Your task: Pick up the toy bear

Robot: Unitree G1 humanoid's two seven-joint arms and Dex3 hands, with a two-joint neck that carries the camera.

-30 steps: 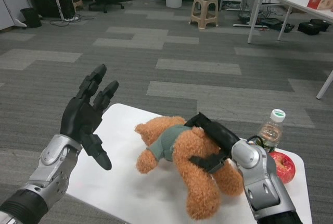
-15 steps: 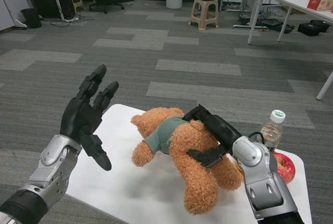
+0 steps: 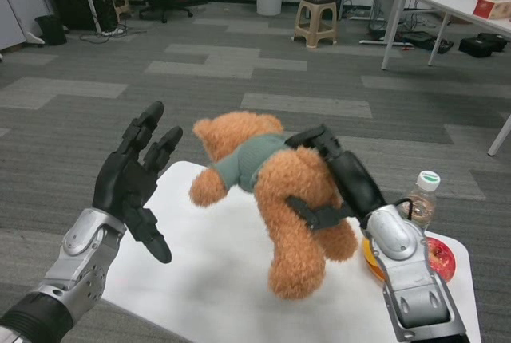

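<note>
I start with the white table (image 3: 215,279), which fills the low middle of my view. Above it is the toy bear (image 3: 279,191), clear of the table top, with no part touching the surface as far as I can see. Its long axis runs slanted: the head points up and away to the left, the legs hang down toward me.

My right hand (image 3: 331,179) grips the bear around the body, fingers over its back and one finger under its belly, so the bear lies directly in this hand. My left hand (image 3: 132,179) waits at the table's left edge, fingers spread, holding nothing, well apart from the bear.

Behind the right forearm stand a small bottle (image 3: 419,199) and a red apple (image 3: 439,259).

I judge the pick-up nearly complete; the next need is only a steady hold.
</note>
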